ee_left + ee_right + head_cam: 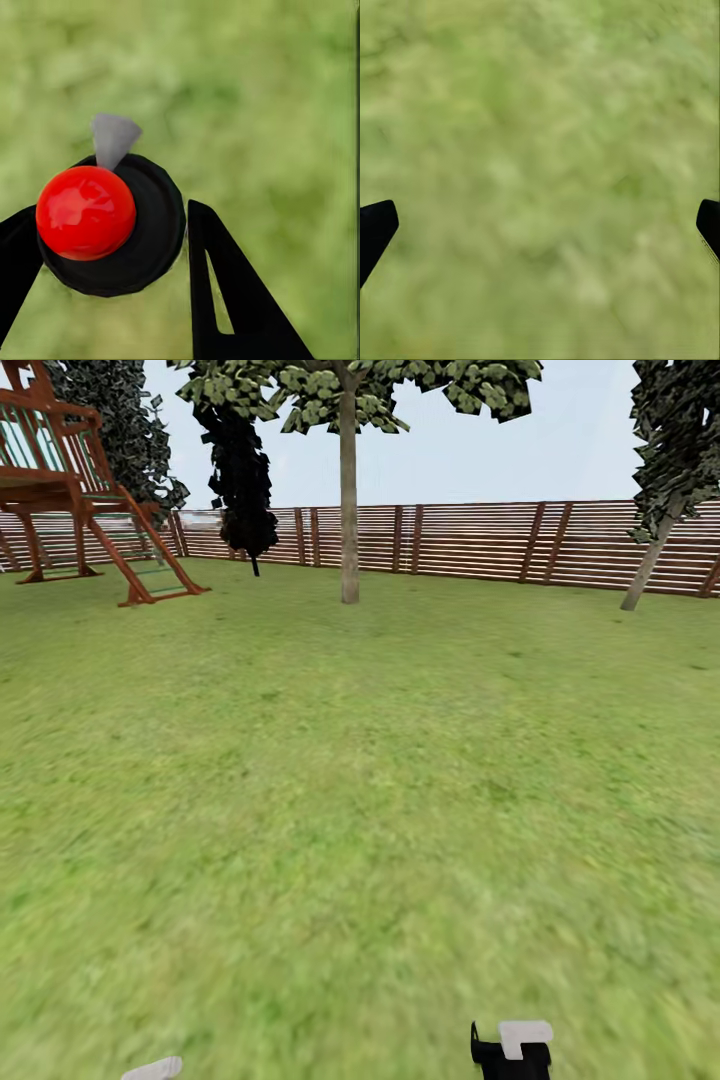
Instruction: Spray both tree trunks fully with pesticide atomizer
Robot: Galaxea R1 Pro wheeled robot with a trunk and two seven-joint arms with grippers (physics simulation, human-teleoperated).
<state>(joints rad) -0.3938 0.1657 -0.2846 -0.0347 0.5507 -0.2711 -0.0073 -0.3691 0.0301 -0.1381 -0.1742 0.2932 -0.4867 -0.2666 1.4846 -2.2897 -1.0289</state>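
Observation:
In the left wrist view the pesticide atomizer (pixel 150 240) is seen from above: a round black body, a shiny red cap and a small grey nozzle. My left gripper (pixel 112 217) is shut on it, with a black finger (pixel 225 285) pressed against each side, over green grass. My right gripper (pixel 544 210) hangs open above bare grass with nothing between its fingertips. In the head view one tree (pixel 348 400) stands far ahead at the centre. Its straight grey-brown tree trunk (pixel 348 520) rises from the lawn just before the fence. No white specks show on it.
A brown slatted fence (pixel 470 540) closes the far side of the lawn (pixel 360 780). A wooden play tower with a ladder (pixel 120 530) stands far left beside a dark column-shaped tree (pixel 240 470). A leaning, dark-leaved tree (pixel 655 550) is far right. Arm parts (pixel 512 1050) show at the lower edge.

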